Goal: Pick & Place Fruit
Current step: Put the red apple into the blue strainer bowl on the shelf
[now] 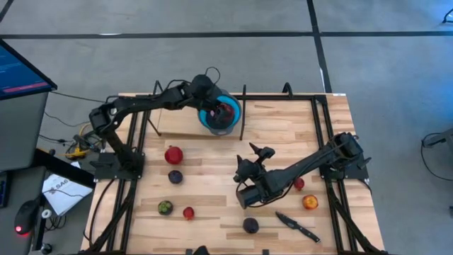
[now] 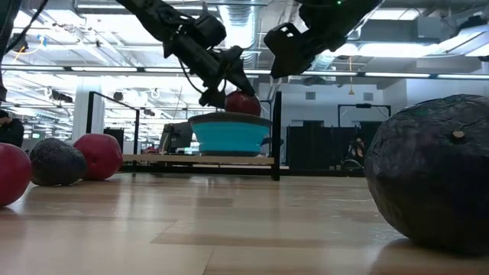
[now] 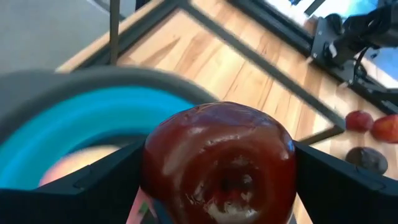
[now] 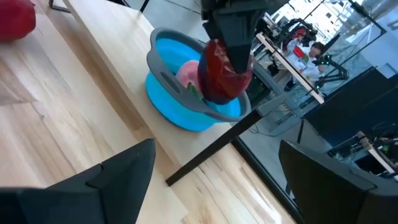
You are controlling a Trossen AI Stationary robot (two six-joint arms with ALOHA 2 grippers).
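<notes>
My right gripper (image 1: pixel 256 157) is hanging open and empty above mid-table. Farther back, my left gripper (image 1: pixel 221 108) is gripping a dark red apple (image 4: pixel 224 71) between its fingers (image 3: pixel 99 186), just above the blue bowl (image 4: pixel 180 102), where a pink fruit (image 4: pixel 188 71) is lying.

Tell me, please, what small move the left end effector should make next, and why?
Probably open wider and let go: the left end effector holds the dark red fruit right above the blue bowl, where a pink fruit already lies, so it should drop inside.
</notes>
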